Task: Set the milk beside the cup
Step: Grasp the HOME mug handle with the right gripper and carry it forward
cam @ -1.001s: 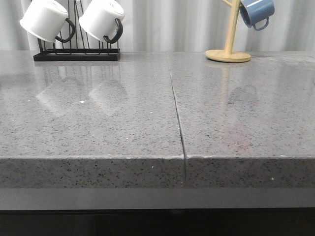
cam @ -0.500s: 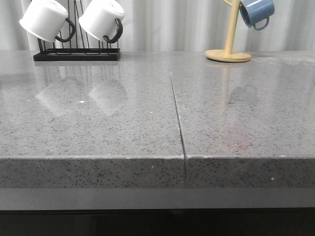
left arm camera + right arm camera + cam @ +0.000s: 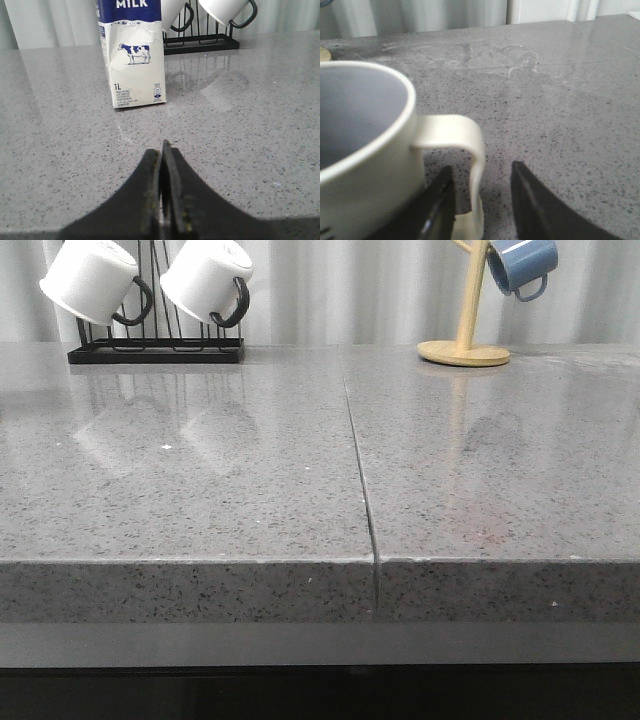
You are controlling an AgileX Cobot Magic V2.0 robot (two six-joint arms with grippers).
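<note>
The milk [image 3: 132, 65], a white carton with a dark blue top and a cow picture, stands upright on the grey counter in the left wrist view. My left gripper [image 3: 161, 150] is shut and empty, a short way in front of the carton. The cup [image 3: 365, 150], a cream-white mug, fills the near side of the right wrist view. Its handle [image 3: 470, 145] lies between the jaws of my open right gripper [image 3: 481, 169]; whether they touch it I cannot tell. Its lettering is hidden. The front view shows neither gripper, milk nor cup.
A black wire rack [image 3: 155, 350] with two white black-handled mugs stands at the back left, also behind the milk [image 3: 200, 42]. A wooden mug tree [image 3: 463, 350] with a blue mug [image 3: 520, 265] stands at the back right. A seam [image 3: 360, 470] runs across the counter.
</note>
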